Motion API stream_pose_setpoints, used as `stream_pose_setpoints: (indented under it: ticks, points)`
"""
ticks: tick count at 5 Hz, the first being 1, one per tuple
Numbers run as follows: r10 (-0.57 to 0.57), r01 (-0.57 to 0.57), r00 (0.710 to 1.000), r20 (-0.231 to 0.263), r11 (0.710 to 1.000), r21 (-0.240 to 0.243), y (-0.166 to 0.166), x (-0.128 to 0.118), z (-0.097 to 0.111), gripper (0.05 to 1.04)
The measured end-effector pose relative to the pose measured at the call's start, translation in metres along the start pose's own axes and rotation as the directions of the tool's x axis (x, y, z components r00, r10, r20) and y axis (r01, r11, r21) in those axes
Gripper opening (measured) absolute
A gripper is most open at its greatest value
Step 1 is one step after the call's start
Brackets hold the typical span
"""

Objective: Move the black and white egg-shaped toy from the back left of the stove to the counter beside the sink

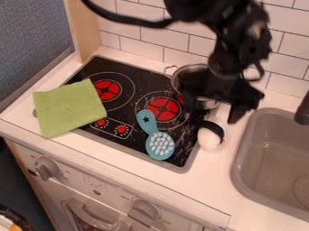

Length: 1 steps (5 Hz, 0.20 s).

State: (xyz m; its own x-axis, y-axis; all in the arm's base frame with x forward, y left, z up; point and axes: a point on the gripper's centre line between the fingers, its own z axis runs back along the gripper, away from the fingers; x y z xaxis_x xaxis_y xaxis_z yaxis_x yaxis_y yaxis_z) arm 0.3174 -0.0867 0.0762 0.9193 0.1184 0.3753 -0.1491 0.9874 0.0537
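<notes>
My gripper (216,112) hangs at the upper right of the stove, its two fingers spread apart, in front of a metal pot (192,69) that it partly hides. Just below the gripper, at the stove's right edge, lies a white rounded object (209,138) with a black band across its upper part. A blue brush (160,145) with pale bristles facing up rests on the front right of the black stovetop (128,108). Over the stove's left edge is spread a green cloth (67,107).
A grey sink (242,168) is set into the counter at the right, with a dark faucet (302,112) at its far side. White wall tiles (175,41) stand behind the stove. Knobs (47,168) line the front panel below the counter.
</notes>
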Motion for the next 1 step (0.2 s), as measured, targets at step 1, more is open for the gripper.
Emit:
stream_pose_setpoints:
  ticks: [1]
  points:
    - [0.025,-0.019,0.995,0.093,0.998,-0.061,0.0134,0.0188,0.0437,1.0]
